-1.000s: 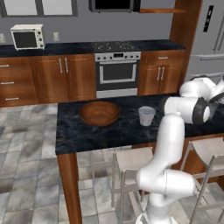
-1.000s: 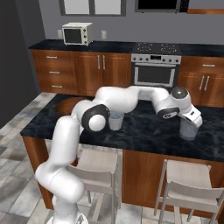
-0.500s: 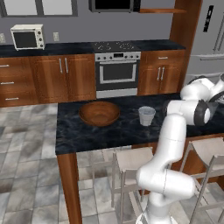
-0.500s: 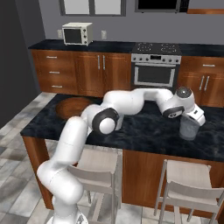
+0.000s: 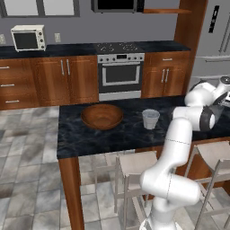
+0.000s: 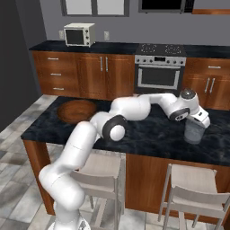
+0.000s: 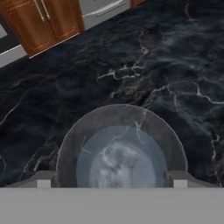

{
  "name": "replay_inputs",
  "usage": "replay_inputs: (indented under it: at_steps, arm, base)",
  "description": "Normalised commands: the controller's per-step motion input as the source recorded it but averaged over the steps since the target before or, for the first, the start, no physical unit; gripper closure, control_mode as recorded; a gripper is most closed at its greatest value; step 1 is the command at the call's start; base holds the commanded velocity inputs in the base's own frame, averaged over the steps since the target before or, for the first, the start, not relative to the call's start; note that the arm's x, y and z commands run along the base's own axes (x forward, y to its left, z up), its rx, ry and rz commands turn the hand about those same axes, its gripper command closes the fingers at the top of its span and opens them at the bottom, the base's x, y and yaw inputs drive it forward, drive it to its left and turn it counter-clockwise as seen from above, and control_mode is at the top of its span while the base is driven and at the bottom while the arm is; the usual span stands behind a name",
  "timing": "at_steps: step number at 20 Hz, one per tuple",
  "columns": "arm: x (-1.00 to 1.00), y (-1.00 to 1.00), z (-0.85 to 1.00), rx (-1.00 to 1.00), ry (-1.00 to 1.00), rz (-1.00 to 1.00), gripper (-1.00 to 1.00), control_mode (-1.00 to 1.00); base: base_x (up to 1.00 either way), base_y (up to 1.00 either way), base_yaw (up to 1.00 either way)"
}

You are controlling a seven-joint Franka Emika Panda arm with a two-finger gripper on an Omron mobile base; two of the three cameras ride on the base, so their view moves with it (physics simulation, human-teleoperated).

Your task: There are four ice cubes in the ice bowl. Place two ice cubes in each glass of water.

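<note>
My pincer [image 6: 197, 121] spread wide and released just above the right glass [image 6: 194, 131], round translucent tumbler with pale ice [image 7: 116, 164] inside, on black veined marble counter [image 7: 131, 65], my arm stretched right, second glass [image 5: 150, 119], wooden bowl [image 5: 102, 116] far left.
</note>
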Motion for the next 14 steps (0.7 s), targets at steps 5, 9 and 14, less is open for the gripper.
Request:
replay_inputs:
  at_steps: [5,9,14]
  arm:
    - [0.16,-0.21,-0.05,0.00,0.01,0.01,-1.00,-1.00]
    - [0.02,-0.09,0.13,0.02,-0.03,0.04,-1.00,-1.00]
    - [-0.13,0.59,0.22,0.00,-0.18,0.11,-1.00,-1.00]
  base:
    - [0.00,0.00,0.00]
    - [0.00,0.00,0.00]
    - [0.00,0.00,0.00]
